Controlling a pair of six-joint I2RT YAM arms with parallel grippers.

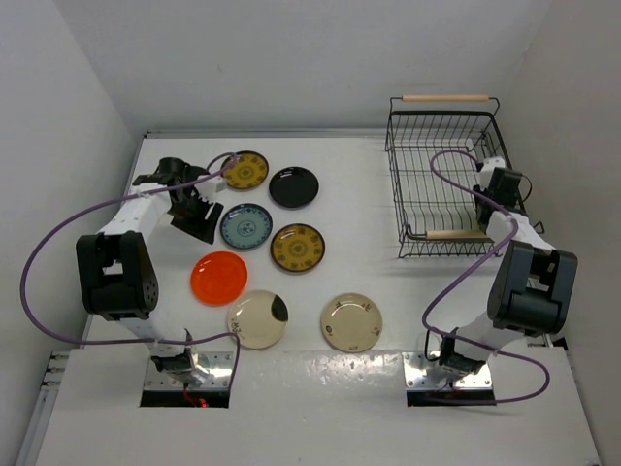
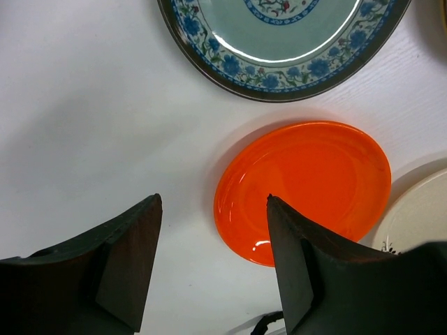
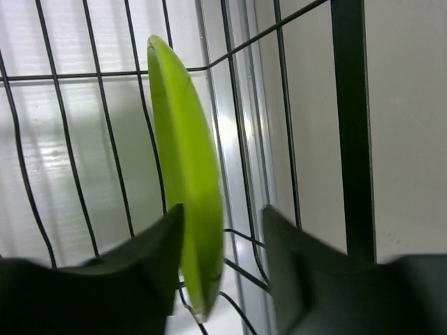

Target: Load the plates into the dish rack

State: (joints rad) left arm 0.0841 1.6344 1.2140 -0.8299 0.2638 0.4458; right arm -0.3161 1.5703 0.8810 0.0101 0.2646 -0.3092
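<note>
Several plates lie flat on the table left of centre: two mustard-yellow (image 1: 245, 170) (image 1: 298, 247), a black one (image 1: 293, 186), a blue-grey one (image 1: 245, 225), an orange-red one (image 1: 219, 277) and two cream ones (image 1: 257, 318) (image 1: 351, 321). My left gripper (image 1: 199, 216) is open and empty above bare table (image 2: 213, 202), with the orange-red plate (image 2: 314, 181) by its right finger. The black wire dish rack (image 1: 441, 175) stands at the back right. My right gripper (image 1: 490, 180) is inside it, open (image 3: 222, 223), around a lime green plate (image 3: 185, 160) that stands on edge against the left finger.
White walls close the table on the left, back and right. The rack has pale wooden handles at its far (image 1: 444, 97) and near (image 1: 454, 233) ends. Purple cables loop over both arms. The lime plate does not show in the top view.
</note>
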